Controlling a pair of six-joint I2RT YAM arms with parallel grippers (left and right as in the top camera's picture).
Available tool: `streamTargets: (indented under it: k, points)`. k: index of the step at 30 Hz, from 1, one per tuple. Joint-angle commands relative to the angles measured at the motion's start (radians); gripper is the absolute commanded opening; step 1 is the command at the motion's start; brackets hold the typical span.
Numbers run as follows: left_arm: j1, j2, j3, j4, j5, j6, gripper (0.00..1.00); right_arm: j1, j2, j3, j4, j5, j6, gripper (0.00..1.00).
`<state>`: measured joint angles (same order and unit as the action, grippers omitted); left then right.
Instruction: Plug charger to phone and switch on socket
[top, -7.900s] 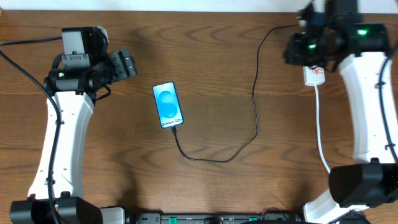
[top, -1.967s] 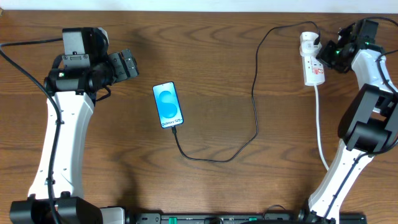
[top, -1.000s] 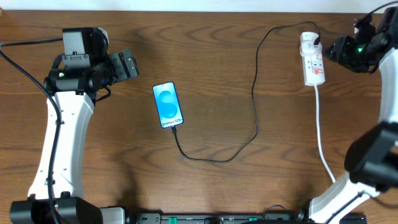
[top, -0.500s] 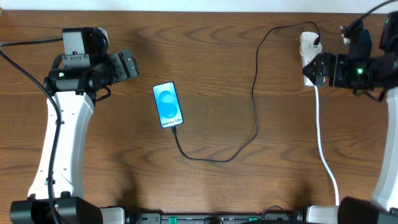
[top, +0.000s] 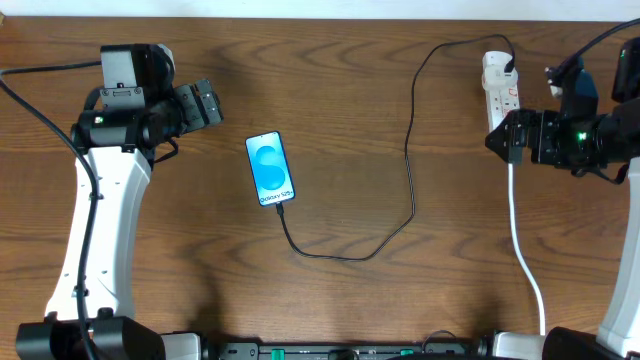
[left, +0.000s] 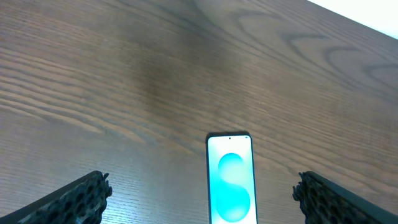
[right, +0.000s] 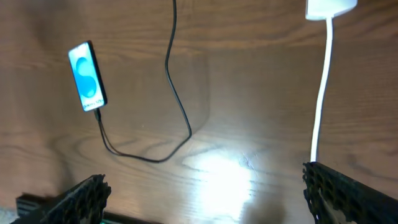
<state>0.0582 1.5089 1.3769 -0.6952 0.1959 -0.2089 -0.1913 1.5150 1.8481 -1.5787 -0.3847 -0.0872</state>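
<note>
The phone (top: 271, 168) lies face up left of centre, its blue-and-cyan screen lit, and it also shows in the wrist views (left: 230, 180) (right: 87, 76). The thin black charger (top: 411, 180) meets the phone's near end, loops across the wood and runs up to the socket (top: 499, 82), a white strip at the back right. My right gripper (top: 503, 138) hangs open above the socket's near end, its fingers (right: 84, 196) wide apart over bare wood. Left of the phone, my left gripper (top: 206, 104) is open and empty, with the phone between its fingertips (left: 81, 196) but farther off.
The socket's thick white cord (top: 517, 230) runs from the strip toward the front edge on the right. The pale back edge of the table (top: 320, 8) lies just beyond the socket. A bright glare patch sits on the wood (right: 217, 171) under the right wrist.
My right arm has swung from the socket's right side to its near end, and its jaws have opened wide. The left arm, phone and cable have stayed put.
</note>
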Motion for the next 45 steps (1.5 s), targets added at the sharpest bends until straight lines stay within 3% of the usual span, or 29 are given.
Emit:
streamTargets:
  k: [1, 4, 7, 13, 23, 33, 45]
  points:
    - [0.002, 0.000, 0.003, -0.001, -0.010, 0.006, 0.99, 0.021, -0.053, -0.003, -0.039, 0.018, -0.108, 0.99]
    - [0.002, 0.000, 0.003, -0.001, -0.010, 0.006, 0.99, 0.059, -0.135, -0.053, 0.068, 0.061, -0.112, 0.99]
    - [0.002, 0.000, 0.003, -0.001, -0.010, 0.006, 0.99, 0.110, -0.263, -0.201, 0.294, 0.072, -0.112, 0.99]
    - [0.002, 0.000, 0.003, -0.001, -0.010, 0.005, 0.98, 0.183, -0.594, -0.654, 0.827, 0.095, -0.113, 0.99]
    - [0.002, 0.000, 0.003, -0.001, -0.010, 0.006, 0.99, 0.193, -1.096, -1.338, 1.373, 0.137, -0.113, 0.99]
    - [0.002, 0.000, 0.003, -0.001, -0.010, 0.006, 0.99, 0.193, -1.412, -1.748, 1.525, 0.127, -0.085, 0.99]
    - [0.002, 0.000, 0.003, -0.001, -0.010, 0.006, 0.99, 0.193, -1.510, -1.843, 1.527, 0.106, -0.086, 0.99]
